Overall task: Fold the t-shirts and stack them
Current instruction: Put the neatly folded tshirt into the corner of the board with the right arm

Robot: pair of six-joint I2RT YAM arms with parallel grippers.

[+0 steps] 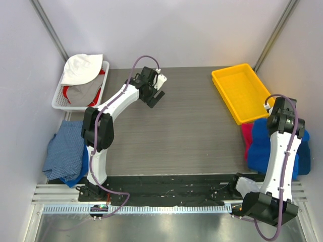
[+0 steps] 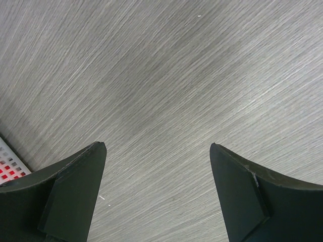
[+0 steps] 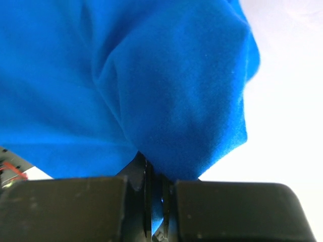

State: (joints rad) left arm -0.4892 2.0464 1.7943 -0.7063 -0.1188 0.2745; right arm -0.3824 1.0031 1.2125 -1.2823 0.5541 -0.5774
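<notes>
At the table's right edge lies a heap of t-shirts: a royal blue one [image 1: 262, 146] on top and a magenta pink one [image 1: 247, 137] showing at its left side. My right gripper [image 1: 280, 121] is raised well above the heap. In the right wrist view the right gripper [image 3: 156, 199] is shut on a fold of the blue t-shirt [image 3: 151, 85], with cloth pinched between the fingers. My left gripper [image 1: 155, 97] hovers over bare table at the back left. Seen from the left wrist, this gripper [image 2: 157, 146] is open and holds nothing.
A yellow tray [image 1: 242, 91] sits at the back right, beside the shirt heap. A white basket [image 1: 58, 98] at the back left holds a white cloth [image 1: 81, 68] and grey and red clothes. A blue checked cloth [image 1: 63, 151] lies off the table's left side.
</notes>
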